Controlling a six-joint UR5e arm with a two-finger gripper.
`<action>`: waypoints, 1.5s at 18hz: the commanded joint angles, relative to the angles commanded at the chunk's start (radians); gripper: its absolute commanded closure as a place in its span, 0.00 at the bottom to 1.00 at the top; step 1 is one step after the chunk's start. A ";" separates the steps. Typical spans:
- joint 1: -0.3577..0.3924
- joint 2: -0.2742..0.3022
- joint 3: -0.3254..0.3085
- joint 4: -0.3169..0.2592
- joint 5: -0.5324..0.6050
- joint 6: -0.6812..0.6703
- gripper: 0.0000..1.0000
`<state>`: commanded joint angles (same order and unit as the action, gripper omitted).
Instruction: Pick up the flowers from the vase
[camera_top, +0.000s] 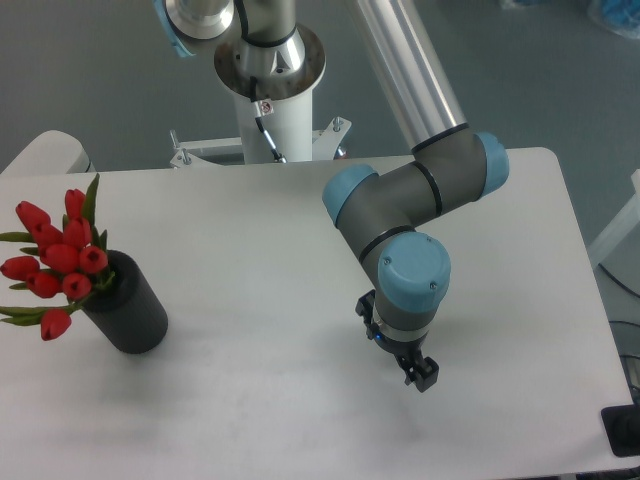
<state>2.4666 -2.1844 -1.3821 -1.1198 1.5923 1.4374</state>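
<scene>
Fingers show below the wrist; flowers (55, 262) sit in vase (128, 304), stems unseen.

Flowers (55, 260) stems hidden inside vase (130, 310); gripper (422, 375) jaws open.

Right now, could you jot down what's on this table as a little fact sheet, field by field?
flowers: red tulips with green leaves, standing in the vase
vase: black cylinder, upright near the table's left edge
table: white top
arm: grey with blue joints, bent over the table's right half
hand: well to the right of the vase, holding nothing; open
</scene>
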 joint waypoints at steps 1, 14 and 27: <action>0.000 0.000 0.000 0.000 0.000 0.002 0.00; -0.006 0.003 -0.008 -0.005 -0.005 -0.009 0.00; -0.041 0.144 -0.141 -0.009 -0.245 -0.012 0.00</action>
<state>2.4252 -2.0404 -1.5231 -1.1290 1.3470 1.4250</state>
